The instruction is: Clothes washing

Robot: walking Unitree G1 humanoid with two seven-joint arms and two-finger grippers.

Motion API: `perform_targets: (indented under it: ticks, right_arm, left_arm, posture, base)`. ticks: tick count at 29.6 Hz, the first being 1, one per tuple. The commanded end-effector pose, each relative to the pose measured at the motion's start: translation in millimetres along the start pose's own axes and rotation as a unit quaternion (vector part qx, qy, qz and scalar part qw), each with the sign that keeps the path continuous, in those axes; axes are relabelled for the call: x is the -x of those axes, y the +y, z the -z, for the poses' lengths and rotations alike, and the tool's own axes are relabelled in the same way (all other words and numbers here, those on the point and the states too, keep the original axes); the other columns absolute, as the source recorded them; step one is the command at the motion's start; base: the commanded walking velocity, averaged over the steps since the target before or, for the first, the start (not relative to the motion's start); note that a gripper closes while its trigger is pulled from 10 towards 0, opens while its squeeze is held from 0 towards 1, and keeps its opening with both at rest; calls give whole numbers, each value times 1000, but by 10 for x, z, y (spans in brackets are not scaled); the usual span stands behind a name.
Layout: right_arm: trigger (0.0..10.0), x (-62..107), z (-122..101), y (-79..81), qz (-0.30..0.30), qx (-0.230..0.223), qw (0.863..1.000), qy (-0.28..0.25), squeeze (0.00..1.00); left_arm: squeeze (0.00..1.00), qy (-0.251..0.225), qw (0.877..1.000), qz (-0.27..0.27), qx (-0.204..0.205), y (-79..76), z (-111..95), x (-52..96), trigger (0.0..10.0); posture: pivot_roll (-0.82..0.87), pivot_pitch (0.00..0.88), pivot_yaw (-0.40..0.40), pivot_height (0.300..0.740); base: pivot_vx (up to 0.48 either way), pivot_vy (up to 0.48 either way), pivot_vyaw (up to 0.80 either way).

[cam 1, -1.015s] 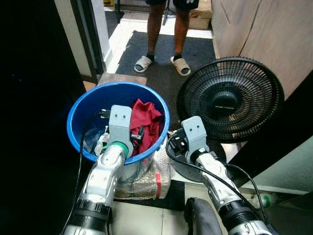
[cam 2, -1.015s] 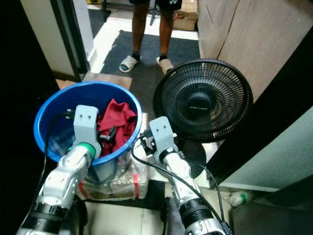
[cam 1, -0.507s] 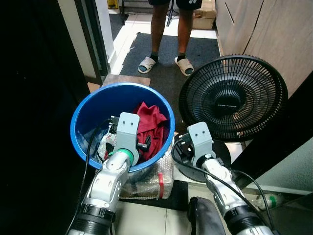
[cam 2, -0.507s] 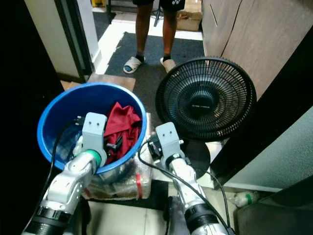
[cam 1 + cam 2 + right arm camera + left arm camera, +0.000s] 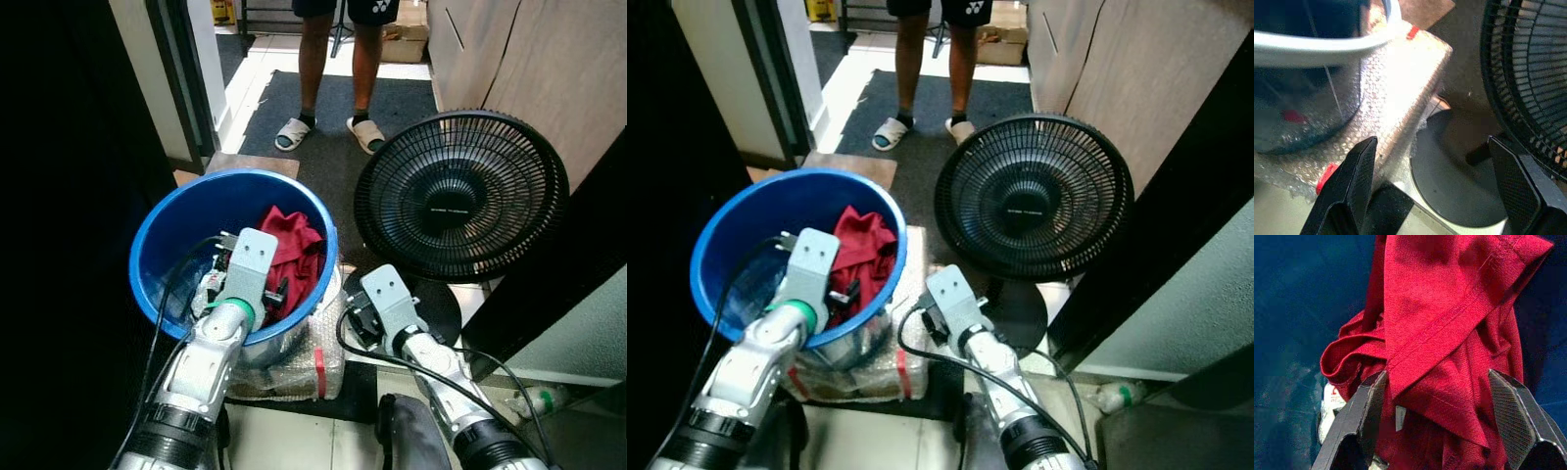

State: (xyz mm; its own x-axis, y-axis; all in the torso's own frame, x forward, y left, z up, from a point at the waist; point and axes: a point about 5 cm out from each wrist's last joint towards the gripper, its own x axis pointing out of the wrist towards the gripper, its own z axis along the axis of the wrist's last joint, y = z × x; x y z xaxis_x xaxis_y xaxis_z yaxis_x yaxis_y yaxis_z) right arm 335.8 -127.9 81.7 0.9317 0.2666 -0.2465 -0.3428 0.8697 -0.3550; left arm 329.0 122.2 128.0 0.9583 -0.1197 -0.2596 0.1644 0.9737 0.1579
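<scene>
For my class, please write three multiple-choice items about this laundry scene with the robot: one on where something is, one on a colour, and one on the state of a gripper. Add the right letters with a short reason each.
1. Where does the red garment lie?
A. On the dark mat
B. Inside the bucket
C. Draped over the fan

2. What colour is the bucket?
A. Blue
B. Green
C. White

3. How does the left gripper stand?
A. Shut on the bucket's rim
B. Shut with nothing in it
C. Open, its fingers on either side of a fold of the red garment

Answers:
1 B: the eye views show the cloth heaped within the bucket's wall.
2 A: rim and inner wall are plainly blue.
3 C: the left wrist view shows the two fingers apart with red cloth between them.
</scene>
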Motion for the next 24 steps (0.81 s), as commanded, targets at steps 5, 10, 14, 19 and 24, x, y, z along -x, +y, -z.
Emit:
perform_targets:
  ticks: [5,10,14,19,24]
  right_arm:
    - [10000,17,76,27,-20,-42,998,37,0]
    - [10000,46,113,1,-11,-109,992,64,0]
    - [10000,55,143,12,-12,-127,989,74,0]
    - [10000,147,268,150,-52,-156,981,106,0]
    - [10000,244,331,298,-100,-157,976,113,0]
  left_arm:
    - [0,44,999,-2,27,109,218,75,10000]
    - [0,35,998,9,43,45,153,91,10000]
    - [0,35,998,11,44,34,150,96,10000]
    - [0,18,998,15,53,19,49,118,10000]
    - [0,-8,998,18,62,21,-105,140,10000]
  posture:
    - [112,157,18,517]
    - [105,140,13,517]
    - [105,140,13,517]
    - [93,125,8,517]
    - [94,124,8,517]
  base:
    - [0,0,0]
    - [0,0,0]
    - [0,0,0]
    - [0,0,0]
    - [0,0,0]
